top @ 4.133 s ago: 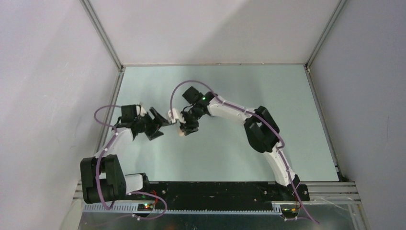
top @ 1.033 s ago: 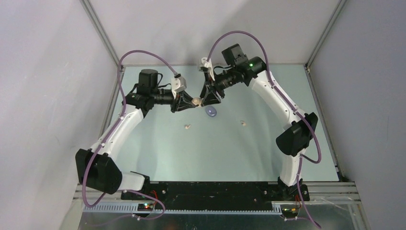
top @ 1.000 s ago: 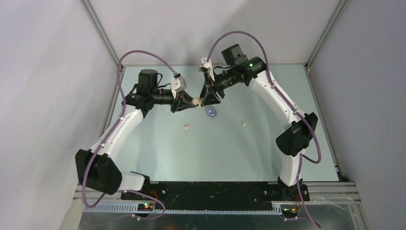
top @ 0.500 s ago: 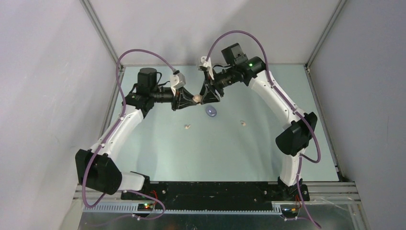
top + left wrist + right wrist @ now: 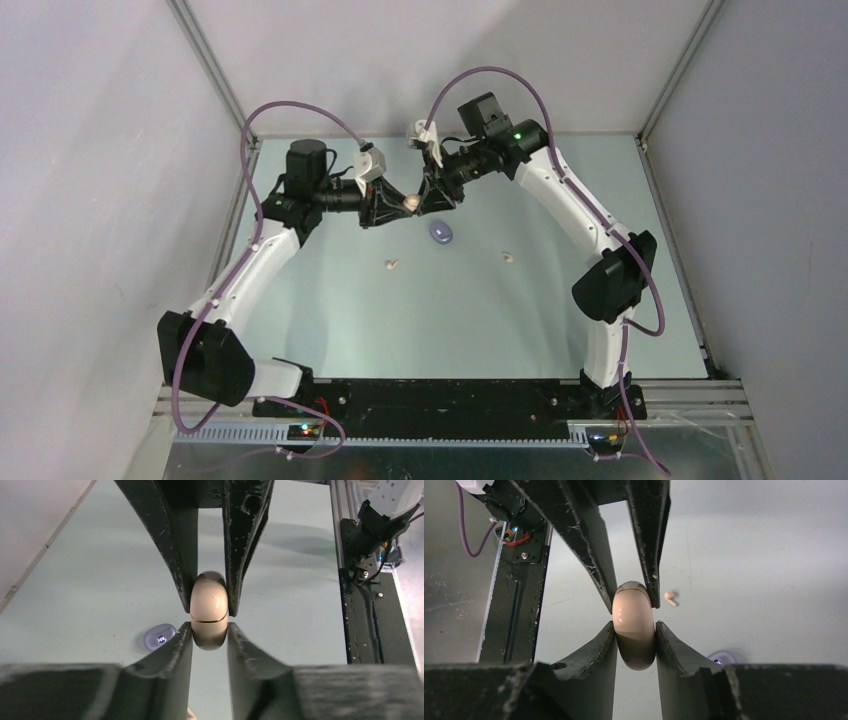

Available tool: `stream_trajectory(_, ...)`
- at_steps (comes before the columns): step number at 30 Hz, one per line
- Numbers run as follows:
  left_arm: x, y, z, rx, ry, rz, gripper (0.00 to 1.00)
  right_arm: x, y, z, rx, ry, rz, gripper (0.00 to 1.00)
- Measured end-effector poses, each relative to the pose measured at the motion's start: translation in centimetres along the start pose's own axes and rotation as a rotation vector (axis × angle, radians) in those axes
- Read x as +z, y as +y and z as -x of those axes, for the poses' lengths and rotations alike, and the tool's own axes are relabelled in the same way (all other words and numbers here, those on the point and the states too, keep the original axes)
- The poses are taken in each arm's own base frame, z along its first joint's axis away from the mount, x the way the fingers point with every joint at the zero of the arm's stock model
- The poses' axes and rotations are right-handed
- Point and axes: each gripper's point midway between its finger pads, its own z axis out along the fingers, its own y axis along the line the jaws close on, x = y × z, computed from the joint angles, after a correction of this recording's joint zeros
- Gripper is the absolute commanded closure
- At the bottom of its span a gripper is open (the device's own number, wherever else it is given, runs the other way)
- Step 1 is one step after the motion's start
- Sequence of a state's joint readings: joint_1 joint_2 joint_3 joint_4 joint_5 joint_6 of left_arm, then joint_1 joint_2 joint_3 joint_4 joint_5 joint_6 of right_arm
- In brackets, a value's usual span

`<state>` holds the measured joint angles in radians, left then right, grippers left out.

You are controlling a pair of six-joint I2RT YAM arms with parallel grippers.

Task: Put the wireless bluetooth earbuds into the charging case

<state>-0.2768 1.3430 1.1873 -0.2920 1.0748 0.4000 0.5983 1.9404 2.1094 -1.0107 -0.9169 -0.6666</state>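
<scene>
**A:** What are the jaws pinching?

**B:** The left gripper (image 5: pixel 210 628) and right gripper (image 5: pixel 635 628) each clamp 1 cream charging case (image 5: pixel 210 607) from opposite ends, above the table (image 5: pixel 450 320).

**A:** Anything inside?

**B:** Its lid is shut, so I cannot tell. 2 cream earbuds (image 5: pixel 392 265) (image 5: pixel 509 257) lie loose on the table, well apart, near a lilac case (image 5: pixel 441 232).

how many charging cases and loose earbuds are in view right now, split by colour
cream charging case: 1
lilac charging case: 1
cream earbuds: 2
total: 4
</scene>
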Motion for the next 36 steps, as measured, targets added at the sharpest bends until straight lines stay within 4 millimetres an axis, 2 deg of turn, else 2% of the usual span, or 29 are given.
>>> stream_trajectory(4,0.2,0.4,0.1,-0.019,-0.020,0.018,0.54,0.0,-0.1,-0.1,0.001,0.008,-0.009,0.72)
stream_trajectory(16,0.9,1.3,0.4,-0.090,-0.077,0.035,0.56,-0.2,-0.8,-0.7,0.000,0.044,-0.056,0.73)
stream_trajectory(21,1.1,1.3,-0.2,-0.086,-0.063,0.024,0.52,-0.3,-0.9,-0.8,-0.002,0.053,-0.066,0.73)
stream_trajectory(29,1.2,1.4,-0.7,-0.062,-0.026,0.002,0.56,-0.2,-1.0,-0.9,-0.008,0.059,-0.071,0.73)
stream_trajectory(36,1.6,1.5,-1.3,-0.081,-0.013,-0.012,0.53,-0.2,-1.0,-0.9,-0.008,0.060,-0.073,0.73)
